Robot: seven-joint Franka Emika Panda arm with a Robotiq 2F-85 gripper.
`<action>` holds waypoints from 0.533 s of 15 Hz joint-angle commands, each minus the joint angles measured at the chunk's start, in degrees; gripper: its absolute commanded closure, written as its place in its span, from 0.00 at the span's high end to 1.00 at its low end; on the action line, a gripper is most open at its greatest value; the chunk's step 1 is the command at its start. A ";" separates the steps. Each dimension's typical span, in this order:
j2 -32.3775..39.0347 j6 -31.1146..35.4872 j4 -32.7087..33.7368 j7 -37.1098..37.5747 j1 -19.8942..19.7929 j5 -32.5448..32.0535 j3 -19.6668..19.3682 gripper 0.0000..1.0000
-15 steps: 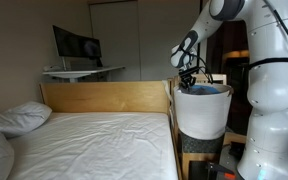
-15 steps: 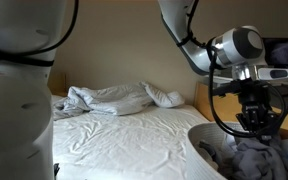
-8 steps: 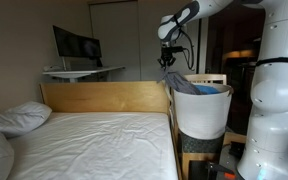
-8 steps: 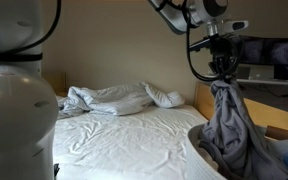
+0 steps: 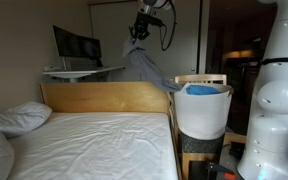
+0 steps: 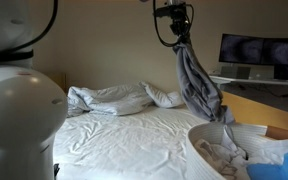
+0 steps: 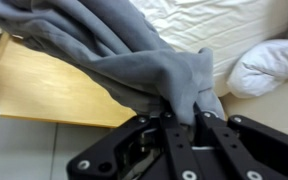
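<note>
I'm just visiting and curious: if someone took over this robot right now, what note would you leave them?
Gripper: shut on the grey fabric garment, held high in the air.
Garment: hangs slanting above the wooden bed board; its lower end reaches the round white laundry basket.
Done: most of it is lifted out.
Left: its lower end is not yet clear; more clothes lie in the basket.

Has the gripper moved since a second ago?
Yes. The gripper rose from the white basket and swung toward the monitor, lifting the grey garment.

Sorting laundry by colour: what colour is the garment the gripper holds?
Grey garment, clearest in the wrist view.
</note>
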 commanded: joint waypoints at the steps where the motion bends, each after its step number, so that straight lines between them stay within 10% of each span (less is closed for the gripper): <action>1: -0.91 -2.72 6.12 0.72 3.75 6.81 4.29 0.04; 8: -2.07 -12.45 7.00 -1.56 8.76 11.13 9.59 0.04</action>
